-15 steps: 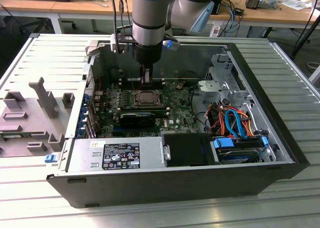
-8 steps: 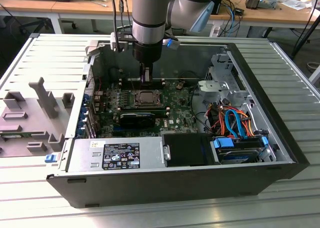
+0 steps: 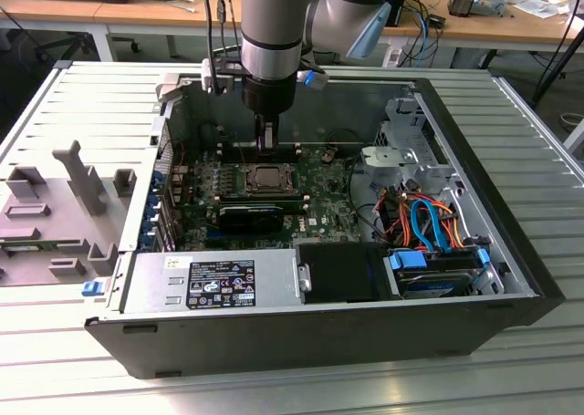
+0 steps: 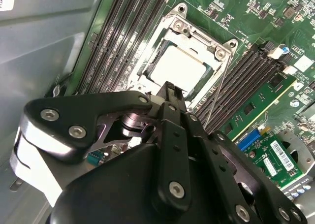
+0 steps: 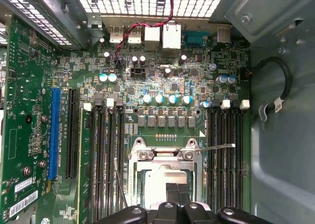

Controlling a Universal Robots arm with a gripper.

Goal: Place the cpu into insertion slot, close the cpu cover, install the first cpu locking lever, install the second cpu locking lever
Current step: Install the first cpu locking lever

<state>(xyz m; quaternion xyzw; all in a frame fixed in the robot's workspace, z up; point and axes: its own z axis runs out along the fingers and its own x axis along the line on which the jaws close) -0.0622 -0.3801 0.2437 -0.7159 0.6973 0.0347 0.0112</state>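
Noted black gripper, fingers pressed together and empty, just above dull silver square cpu seated in silver-rimmed socket, exterior view's centre.

Bright even light; glare whitens the cpu in the second wrist view

A slatted metal table carries an open computer case.

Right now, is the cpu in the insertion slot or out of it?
In. In the second wrist view the cpu lies flat, silver top up, within the metal rim of the insertion slot, just beyond the gripper.
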